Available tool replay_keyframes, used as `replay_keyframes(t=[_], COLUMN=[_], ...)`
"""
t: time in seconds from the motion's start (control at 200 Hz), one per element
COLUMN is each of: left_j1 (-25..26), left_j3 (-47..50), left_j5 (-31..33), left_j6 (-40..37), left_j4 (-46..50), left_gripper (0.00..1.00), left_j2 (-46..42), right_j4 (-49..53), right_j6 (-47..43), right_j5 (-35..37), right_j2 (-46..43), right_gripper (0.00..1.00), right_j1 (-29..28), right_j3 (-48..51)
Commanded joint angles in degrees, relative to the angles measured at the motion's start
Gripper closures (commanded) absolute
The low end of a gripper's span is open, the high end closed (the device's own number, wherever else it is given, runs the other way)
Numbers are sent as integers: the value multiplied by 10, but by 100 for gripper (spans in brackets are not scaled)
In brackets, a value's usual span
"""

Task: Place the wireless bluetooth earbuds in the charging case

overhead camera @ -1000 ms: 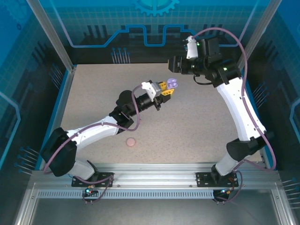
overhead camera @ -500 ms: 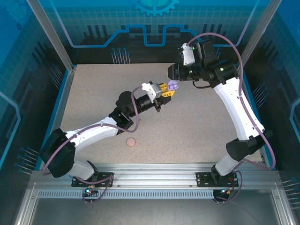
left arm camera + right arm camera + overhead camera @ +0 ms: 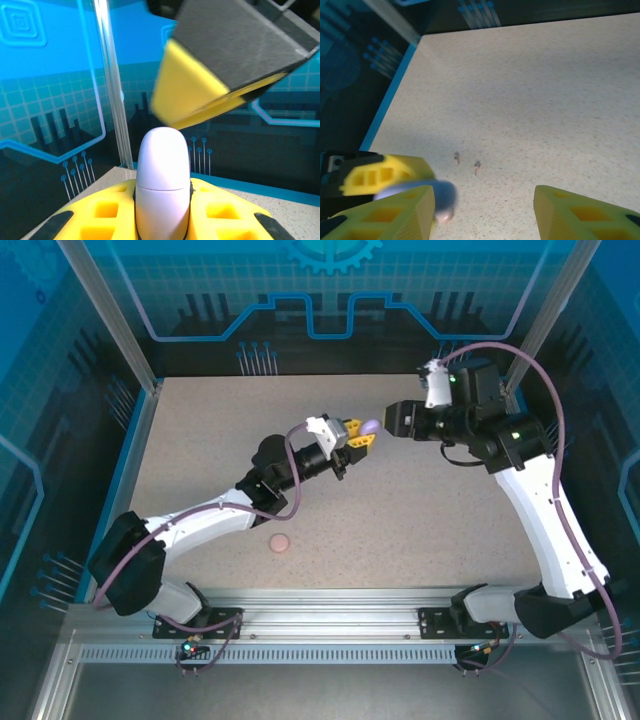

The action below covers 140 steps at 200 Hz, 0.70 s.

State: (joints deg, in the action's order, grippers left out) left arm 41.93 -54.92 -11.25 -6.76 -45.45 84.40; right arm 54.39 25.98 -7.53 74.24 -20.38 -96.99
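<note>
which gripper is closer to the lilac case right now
Left. The left gripper is shut on the lilac case, holding it; the right gripper is open just beside it, not gripping it.

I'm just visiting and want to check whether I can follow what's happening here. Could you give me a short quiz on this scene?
1. True or false: the left gripper is shut on the lilac case.
2. The round case lying on the table is: A pink, B green, C black?
3. Fill in: the right gripper has its jaws standing ____.
Key: 1 true; 2 A; 3 open.
</note>
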Motion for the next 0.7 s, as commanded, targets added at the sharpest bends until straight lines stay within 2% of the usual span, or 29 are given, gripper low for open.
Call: replay_keyframes(t=[0.0,0.22,0.31,0.475,0.695], left_j1=[-4,-7,-10,-20,-26], left_j3=[-30,-99,-157,-285,-464], left_j5=[49,118,110,47,4], left_j6=[57,259,327,429,487], left_j4=[40,177,247,361,517], left_gripper=[100,100,100,100,98], left_j2=[19,122,187,320,469], right_j4=[-22,-68,-83,-99,-110], right_j6=[36,68,79,87,93], right_j5=[14,27,32,29,40], right_j2=[-21,-52,-66,-72,-82], right_gripper=[42,39,38,37,37], right_j1=[32,62,66,66,68], right_j3=[32,155,204,278,327])
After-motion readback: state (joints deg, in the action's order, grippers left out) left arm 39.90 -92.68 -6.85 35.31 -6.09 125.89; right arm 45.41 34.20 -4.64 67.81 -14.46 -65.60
